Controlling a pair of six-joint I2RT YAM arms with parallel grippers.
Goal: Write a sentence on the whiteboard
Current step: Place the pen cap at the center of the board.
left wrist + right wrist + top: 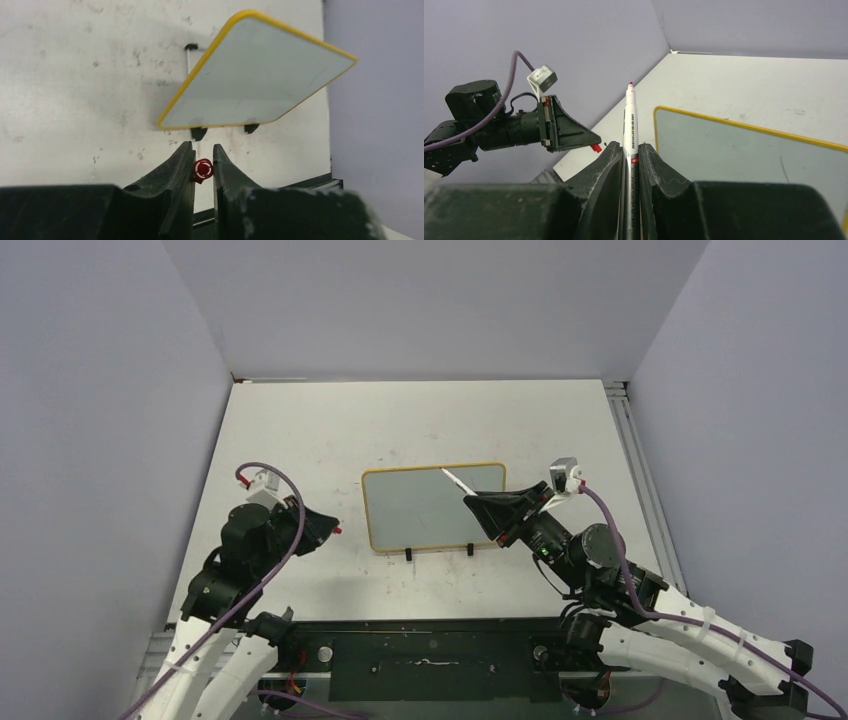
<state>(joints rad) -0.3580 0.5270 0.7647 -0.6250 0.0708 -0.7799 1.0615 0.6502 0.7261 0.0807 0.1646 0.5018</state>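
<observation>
Whiteboard [433, 508] beside right fingers [611, 165] looks light, slippery; steady its frame [420, 468]. They pinch marker [630, 120] tight; left fingers [182, 165] pinch cap [203, 169].

The left arm [240, 565] rises from the lower left of the top view with its elbow bent and its wrist pointing right. The left jaws are closed on a small red cap [203, 169], pinched between their tips. The right arm [610, 570] comes up from the lower right, folded at the elbow, with its wrist aimed up and left toward the middle of the frame. The right jaws are clamped around a white marker [630, 125], whose red tip sticks out well beyond them.
</observation>
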